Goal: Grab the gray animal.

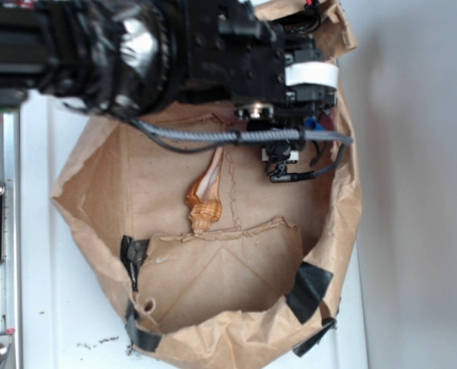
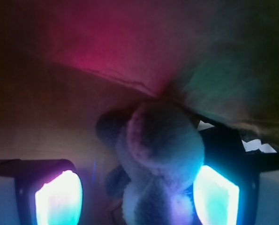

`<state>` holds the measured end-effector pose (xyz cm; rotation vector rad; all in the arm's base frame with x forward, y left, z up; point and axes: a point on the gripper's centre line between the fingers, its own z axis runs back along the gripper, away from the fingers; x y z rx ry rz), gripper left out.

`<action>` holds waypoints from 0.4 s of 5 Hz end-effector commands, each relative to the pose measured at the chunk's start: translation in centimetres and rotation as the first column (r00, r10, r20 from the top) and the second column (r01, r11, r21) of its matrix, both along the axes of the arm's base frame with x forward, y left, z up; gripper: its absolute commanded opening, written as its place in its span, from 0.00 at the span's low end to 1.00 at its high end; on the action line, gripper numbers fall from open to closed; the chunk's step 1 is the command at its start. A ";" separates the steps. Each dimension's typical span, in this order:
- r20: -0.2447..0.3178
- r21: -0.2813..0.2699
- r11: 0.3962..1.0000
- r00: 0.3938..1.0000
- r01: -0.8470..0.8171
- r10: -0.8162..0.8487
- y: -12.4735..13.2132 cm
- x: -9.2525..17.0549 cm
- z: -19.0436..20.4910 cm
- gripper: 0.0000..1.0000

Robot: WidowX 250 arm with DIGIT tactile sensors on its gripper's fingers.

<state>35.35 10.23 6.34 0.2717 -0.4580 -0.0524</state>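
— White worktop carries a taped brown paper bag; what shows inside?

— A seashell on the bag floor. The arm covers the upper end, so the exterior view hides the gray animal.

— And at the wrist?

— The gray animal sits between the gripper pads; the right one touches it, the left stands apart. Jaws fairly wide, not closed. Lower body cut off, image blurred.

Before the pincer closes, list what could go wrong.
1. The gray plush rabbit sits off-center in the pincer, against the pad on the picture's right, so it may slip out.
2. The paper bag wall stands close; the arm could snag it.
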 end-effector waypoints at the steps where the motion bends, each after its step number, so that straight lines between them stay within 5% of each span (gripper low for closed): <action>1: 0.058 0.026 0.999 0.998 0.020 -0.021 -0.6 1.0 1.4 0.00; 2: 0.061 0.028 0.999 0.998 0.028 -0.030 -0.7 0.9 1.5 0.00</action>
